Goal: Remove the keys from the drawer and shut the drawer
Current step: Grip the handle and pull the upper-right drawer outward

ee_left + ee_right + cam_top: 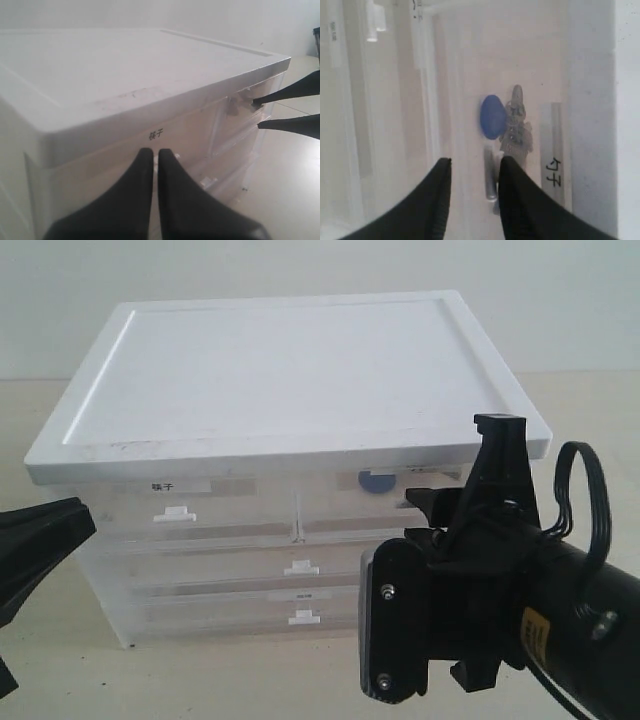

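Pale tabletop is carrying a drawer cabinet. The right gripper, jaws narrowly parted, is straddling the tab handle of the seemingly closed drawer. The keys are lying inside it. Pinching squarely and pulling straight is looking wisest. The left gripper is idling, fingers together.

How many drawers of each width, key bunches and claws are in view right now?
Half-width drawers: 2 (left drawer, right drawer)
Full-width drawers: 2 (middle drawer, bottom drawer)
Key bunches: 1 (keys)
Claws: 2 (left claw, right claw)
Total: 7
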You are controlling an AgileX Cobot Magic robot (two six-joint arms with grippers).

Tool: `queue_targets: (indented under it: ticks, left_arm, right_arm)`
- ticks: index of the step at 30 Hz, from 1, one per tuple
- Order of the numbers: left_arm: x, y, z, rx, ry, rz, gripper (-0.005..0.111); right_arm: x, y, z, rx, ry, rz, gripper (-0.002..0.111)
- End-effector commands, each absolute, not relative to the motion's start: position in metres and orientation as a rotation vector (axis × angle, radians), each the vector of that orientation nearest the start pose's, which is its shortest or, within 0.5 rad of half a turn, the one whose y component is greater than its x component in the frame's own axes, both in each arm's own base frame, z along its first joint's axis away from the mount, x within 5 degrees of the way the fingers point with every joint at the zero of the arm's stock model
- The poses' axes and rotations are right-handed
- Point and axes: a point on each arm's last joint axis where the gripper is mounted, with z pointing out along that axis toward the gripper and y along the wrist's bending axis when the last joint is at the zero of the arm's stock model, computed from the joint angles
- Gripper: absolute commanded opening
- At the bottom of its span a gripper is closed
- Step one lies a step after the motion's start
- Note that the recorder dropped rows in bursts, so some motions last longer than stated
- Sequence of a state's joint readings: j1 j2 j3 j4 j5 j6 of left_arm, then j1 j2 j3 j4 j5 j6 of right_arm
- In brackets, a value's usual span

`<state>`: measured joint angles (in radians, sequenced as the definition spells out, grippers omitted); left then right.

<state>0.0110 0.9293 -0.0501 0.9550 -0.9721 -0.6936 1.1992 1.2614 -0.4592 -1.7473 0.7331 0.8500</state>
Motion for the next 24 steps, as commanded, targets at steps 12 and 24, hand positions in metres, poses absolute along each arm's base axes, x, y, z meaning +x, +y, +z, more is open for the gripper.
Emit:
queue_targets:
  ticks: [12, 24]
  left_arm:
    - [0.120, -0.061, 0.202, 0.540, 1.583, -0.636, 0.005]
    - [0.120, -0.061, 0.202, 0.547, 1.583, -0.625, 0.005]
  right_arm:
    - [0.136, 0.174, 0.221, -1.507, 1.340, -0.629, 0.000]
    - [0.123, 0.179, 0.220, -1.548, 1.321, -0.636, 0.000]
